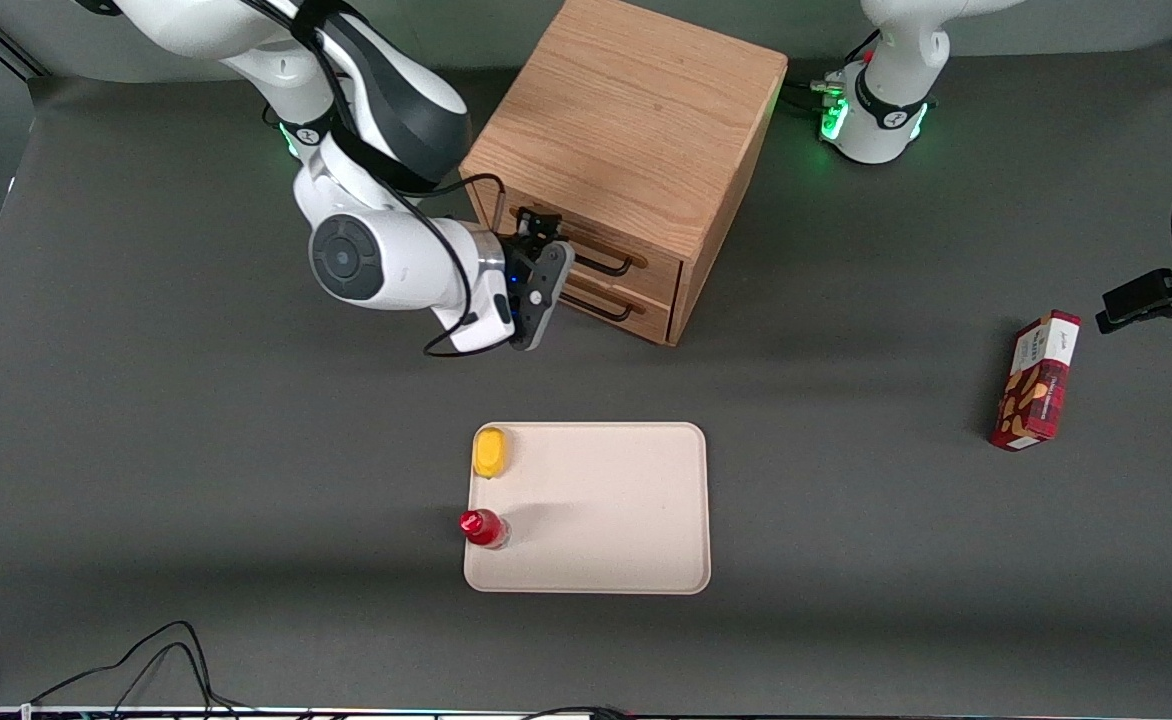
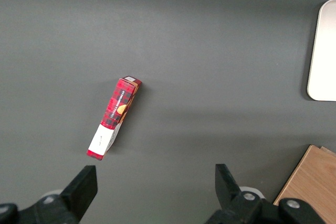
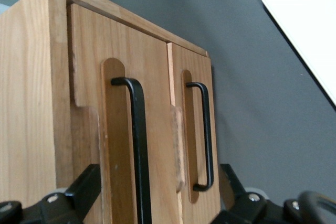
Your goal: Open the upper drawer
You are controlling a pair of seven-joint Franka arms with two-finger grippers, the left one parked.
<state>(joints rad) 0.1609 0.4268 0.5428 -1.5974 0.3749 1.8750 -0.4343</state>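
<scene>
The upper drawer [image 1: 601, 243], light oak with a thin black bar handle [image 3: 137, 145], is seen shut, flush with its cabinet [image 1: 636, 130] near the tabletop's rear edge. The gripper [image 1: 544, 262] is held just in front of the handle, jaws apart and holding nothing.

Your working arm [image 1: 376, 200] wears glossy white shells with dark grey bands at the joints, and its wrist link ends in a round grey pad with buttons. You can see thin black cables looping along the forearm and under the wrist. A green light glows at the arm's base. The gripper [image 1: 544, 262], in front of the cabinet's drawers, is matte black with a small blue light on its body and 2 black fingers [image 3: 84, 190], set apart.
</scene>
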